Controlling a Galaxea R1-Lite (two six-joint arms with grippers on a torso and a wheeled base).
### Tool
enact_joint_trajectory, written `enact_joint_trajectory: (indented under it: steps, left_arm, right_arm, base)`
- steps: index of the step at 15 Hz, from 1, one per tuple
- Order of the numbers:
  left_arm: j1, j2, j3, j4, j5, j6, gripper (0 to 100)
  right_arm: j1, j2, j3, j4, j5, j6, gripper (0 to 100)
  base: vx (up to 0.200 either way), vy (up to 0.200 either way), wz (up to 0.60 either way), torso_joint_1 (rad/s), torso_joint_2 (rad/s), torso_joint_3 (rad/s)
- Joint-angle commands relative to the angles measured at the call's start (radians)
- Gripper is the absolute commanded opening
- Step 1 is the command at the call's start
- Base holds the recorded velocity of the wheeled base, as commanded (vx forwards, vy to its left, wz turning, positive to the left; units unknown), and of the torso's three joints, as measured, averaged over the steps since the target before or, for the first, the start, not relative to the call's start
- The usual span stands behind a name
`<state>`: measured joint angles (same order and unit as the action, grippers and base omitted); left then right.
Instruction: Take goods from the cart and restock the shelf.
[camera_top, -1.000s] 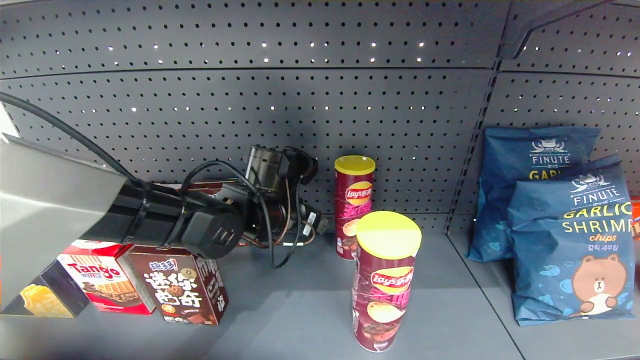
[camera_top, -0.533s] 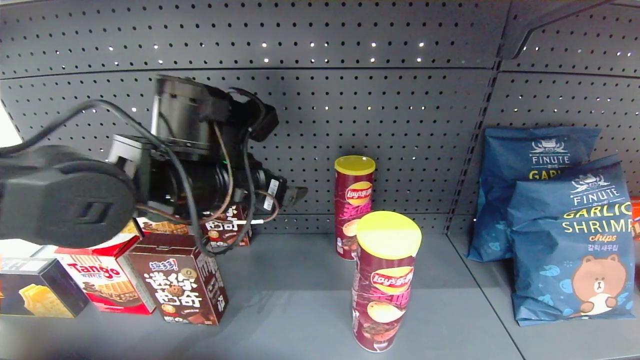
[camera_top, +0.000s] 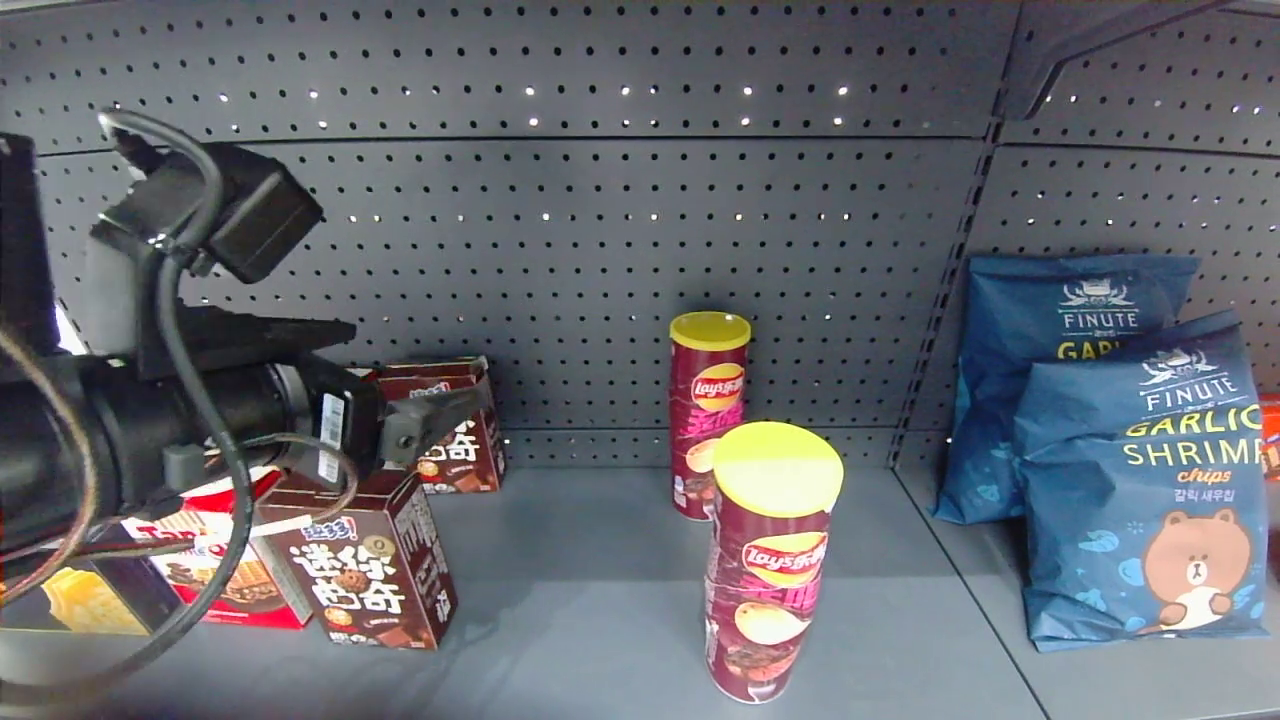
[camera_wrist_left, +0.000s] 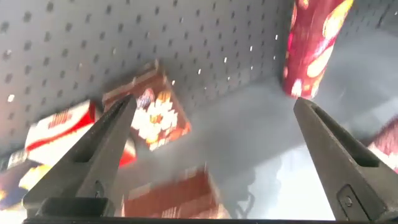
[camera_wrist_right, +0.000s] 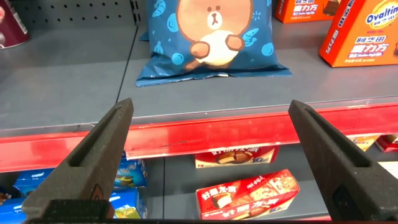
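Head view: left tool (camera_top: 432, 416), jaws apart, near front brown box (camera_top: 372, 580).

This is a shop aisle. A grey shelf (camera_top: 580, 600) with a pegboard back panel (camera_top: 600, 220) carries crisp tubes (camera_top: 770, 560) at centre, blue shrimp-chip bags (camera_top: 1140, 500) at right and biscuit boxes (camera_top: 370, 570) lower left. A red price rail (camera_wrist_right: 217, 140) fronts the shelf edge.

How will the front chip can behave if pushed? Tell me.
The front chip can stands tall and narrow, so a high push would probably tip it. Its round body would likely roll once down.
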<state>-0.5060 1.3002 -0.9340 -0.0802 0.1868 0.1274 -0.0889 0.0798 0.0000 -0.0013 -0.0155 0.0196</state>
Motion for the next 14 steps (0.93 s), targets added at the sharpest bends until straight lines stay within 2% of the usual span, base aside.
enact_joint_trajectory:
  steps: [1,2,3,5,6,7,8,10,12,13,14]
  left_arm:
    - [-0.003,-0.098,0.086,-0.001,0.008,0.001,100]
    - [-0.008,-0.122,0.115,-0.001,0.016,0.008,100]
    - [-0.009,-0.159,0.155,-0.003,0.028,0.032,100]
    - [-0.008,-0.191,0.192,-0.006,0.039,0.035,100]
    - [-0.005,-0.205,0.196,-0.007,0.046,0.035,100]
    - [-0.003,-0.211,0.195,-0.010,0.046,0.035,100]
    - [-0.003,-0.211,0.198,-0.010,0.046,0.034,100]
    - [-0.006,-0.210,0.202,-0.041,0.046,0.032,100]
    - [-0.006,-0.205,0.201,-0.067,0.045,0.034,100]
    - [-0.003,-0.199,0.202,-0.078,0.045,0.034,100]
    - [-0.003,-0.194,0.202,-0.079,0.045,0.032,100]
  right_arm:
    - [0.000,0.002,0.000,0.000,0.000,0.000,100]
    - [0.000,0.002,0.000,0.000,0.002,-0.003,100]
    - [0.000,0.003,0.000,0.001,0.017,-0.020,100]
    - [0.008,0.000,0.000,-0.002,0.065,-0.030,100]
    - [0.008,0.014,-0.046,-0.036,0.068,-0.033,100]
    - [0.011,0.318,-0.344,-0.062,0.069,0.008,100]
    - [0.026,0.356,-0.399,-0.063,0.089,0.002,100]
    - [0.101,0.449,-0.420,-0.062,0.195,-0.124,100]
    - [0.163,0.540,-0.436,-0.069,0.207,-0.130,100]
    - [0.304,0.663,-0.462,-0.086,0.203,-0.127,100]
    - [0.367,0.721,-0.466,-0.089,0.201,-0.127,100]
  base:
    - [0.000,0.000,0.00,0.000,0.00,0.000]
    - [0.000,0.000,0.00,0.000,0.00,0.000]
    - [0.000,0.000,0.00,0.000,0.00,0.000]
    - [0.000,0.000,0.00,0.000,0.00,0.000]
    - [0.000,0.000,0.00,0.000,0.00,0.000]
    - [0.000,0.000,0.00,0.000,0.00,0.000]
    - [0.000,0.000,0.00,0.000,0.00,0.000]
    - [0.000,0.000,0.00,0.000,0.00,0.000]
    - [0.000,0.000,0.00,0.000,0.00,0.000]
    - [0.000,0.000,0.00,0.000,0.00,0.000]
    - [0.000,0.000,0.00,0.000,0.00,0.000]
